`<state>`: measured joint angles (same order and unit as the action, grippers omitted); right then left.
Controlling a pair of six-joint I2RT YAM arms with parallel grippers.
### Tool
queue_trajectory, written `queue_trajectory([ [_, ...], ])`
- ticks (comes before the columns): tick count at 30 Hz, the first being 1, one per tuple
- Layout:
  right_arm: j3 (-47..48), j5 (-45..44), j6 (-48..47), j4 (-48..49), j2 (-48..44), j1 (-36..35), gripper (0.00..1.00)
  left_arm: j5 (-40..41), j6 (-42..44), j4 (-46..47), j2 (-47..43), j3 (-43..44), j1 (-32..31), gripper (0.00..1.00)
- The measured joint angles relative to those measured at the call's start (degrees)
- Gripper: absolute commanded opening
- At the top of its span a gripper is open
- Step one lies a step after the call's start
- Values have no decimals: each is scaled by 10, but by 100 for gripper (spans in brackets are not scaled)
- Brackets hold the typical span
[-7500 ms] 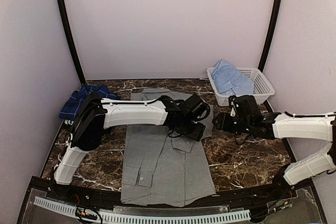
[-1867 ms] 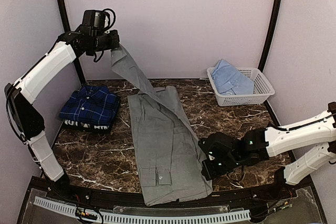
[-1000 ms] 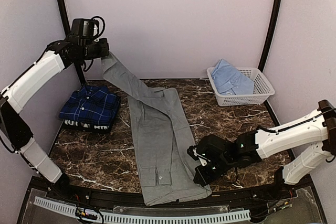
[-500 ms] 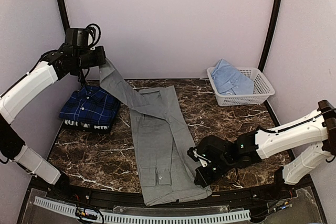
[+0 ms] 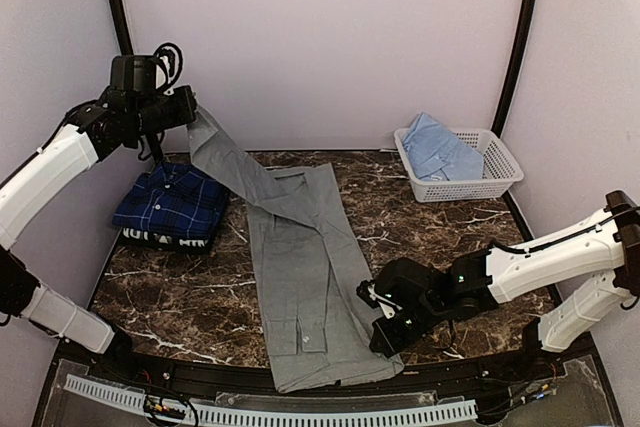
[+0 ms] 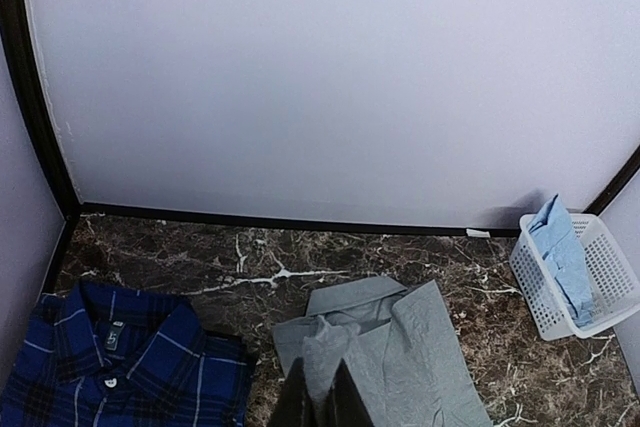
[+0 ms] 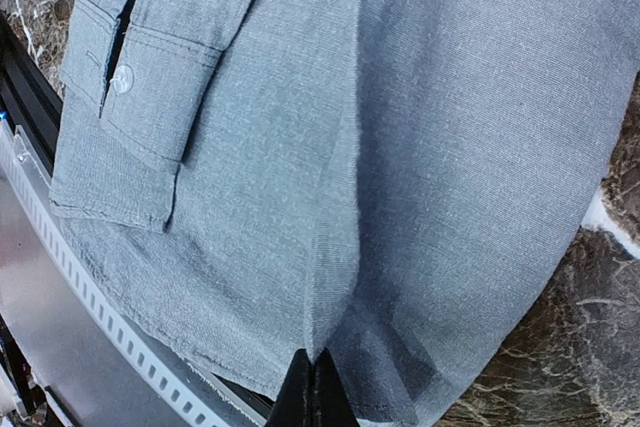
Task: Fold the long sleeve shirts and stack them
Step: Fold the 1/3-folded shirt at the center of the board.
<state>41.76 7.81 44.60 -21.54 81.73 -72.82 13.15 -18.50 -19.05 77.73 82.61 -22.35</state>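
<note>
Left gripper [image 5: 192, 113]: it is pinching shut on a sleeve of the grey shirt [image 5: 305, 267] and holding it high, with the body of the shirt stretching away below and to its right.
Right gripper [image 5: 386, 333]: it is clamping tight on the grey shirt's near hem, with the cloth lying right under its tips.
Done: the plaid shirt [image 5: 172, 205] is sitting folded almost straight beneath the left gripper.
In hand: the grey shirt is lying long and narrow, only partly folded by my reckoning.
Left: the light blue shirt [image 5: 440, 152] is waiting in the basket [image 5: 503, 173], well beyond the right gripper.
</note>
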Motion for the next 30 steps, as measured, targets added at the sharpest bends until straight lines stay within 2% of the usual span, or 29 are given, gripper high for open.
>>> queue_trajectory([
  [30, -2, 12, -5, 9, 0, 0, 2, -33, -2, 49, -98, -87, -43, 0],
])
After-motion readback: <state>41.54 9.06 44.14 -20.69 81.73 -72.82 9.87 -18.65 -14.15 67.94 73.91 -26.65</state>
